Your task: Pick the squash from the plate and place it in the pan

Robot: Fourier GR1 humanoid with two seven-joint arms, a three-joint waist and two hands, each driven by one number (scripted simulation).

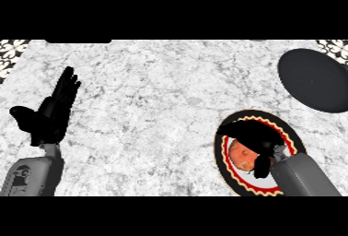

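Note:
An orange-red squash (240, 155) lies on a round plate (288, 134) with a black rim and red and cream bands, at the lower right. My right hand (258, 140) sits over the plate with its fingers stretched out over the squash and hides most of it. The pan (314, 79) is a dark oval at the upper right, apart from the plate. My left hand (53, 110) rests open at the left, fingers pointing up, holding nothing.
The counter (156, 92) is pale grey marble. Patterned tiles (12, 50) show at the upper left corner, and more patterned tiles (336, 46) at the upper right corner.

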